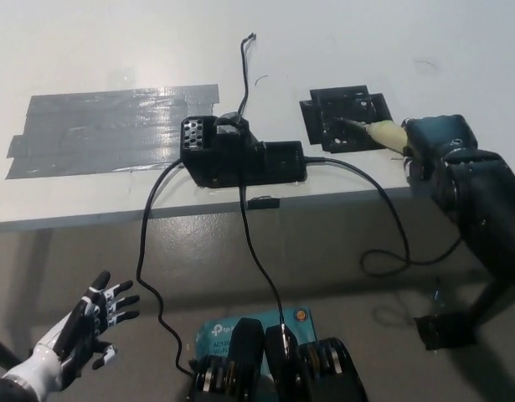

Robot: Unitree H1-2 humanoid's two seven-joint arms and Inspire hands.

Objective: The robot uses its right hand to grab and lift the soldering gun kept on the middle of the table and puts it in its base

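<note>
Right robot hand (437, 144): closed around soldering gun (384, 132), tip held over black square pad.
Left robot hand (88, 325): held open, empty, below worktop (115, 50).

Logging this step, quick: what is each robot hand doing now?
Left robot hand: open, resting low beside the table.
Right robot hand: shut on the soldering gun, tip over the black square pad.

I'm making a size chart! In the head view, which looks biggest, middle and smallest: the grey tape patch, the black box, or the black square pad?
1. Tape patch, clearly biggest.
2. Black box.
3. Square pad, smallest, though partly covered by the right hand and its iron.
</note>
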